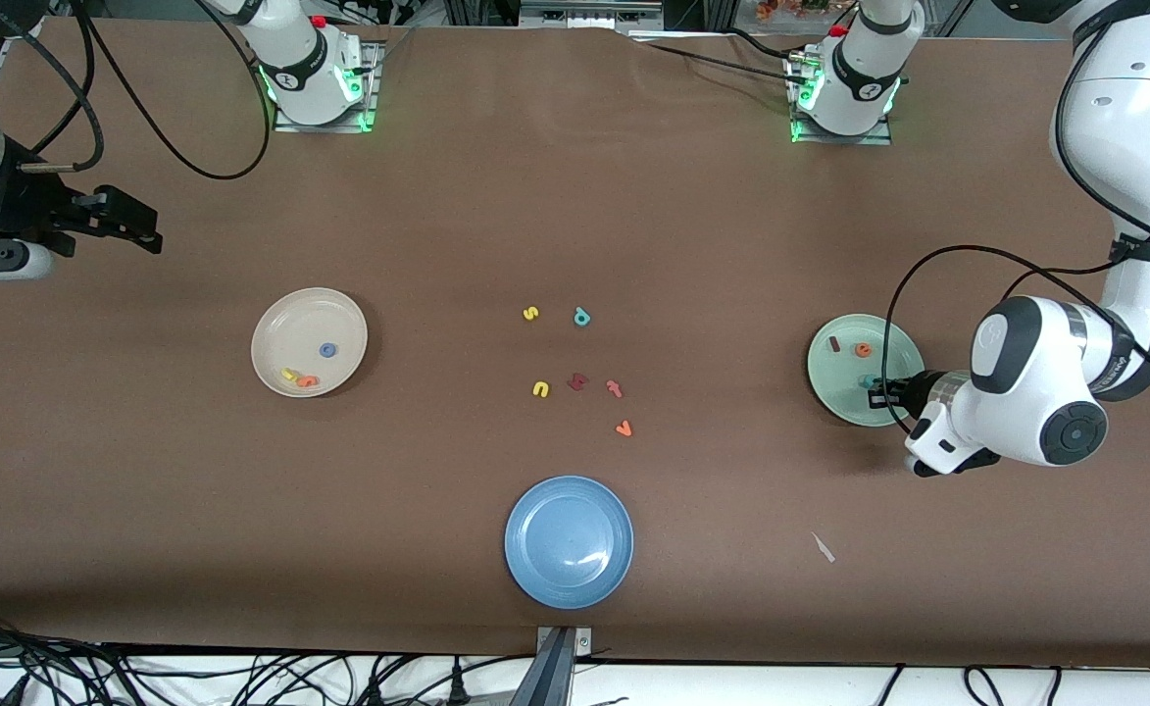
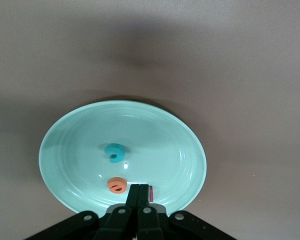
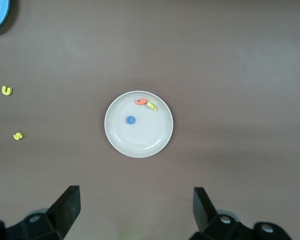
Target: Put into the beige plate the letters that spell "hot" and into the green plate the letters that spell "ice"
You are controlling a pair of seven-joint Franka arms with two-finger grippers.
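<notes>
Left gripper [image 2: 137, 192] sits clenched and empty just above the green plate [image 1: 827, 387], where teal c [image 2: 114, 152], orange e [image 2: 116, 185] and red i [image 2: 151, 192] lie; I judge a careless lift-off could nudge the i or e out.

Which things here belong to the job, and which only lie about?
Job:
- beige plate holding h, t, o
- green plate holding i, e, c

Lying about:
- blue plate
- yellow s, yellow u
- teal p
- orange v
</notes>
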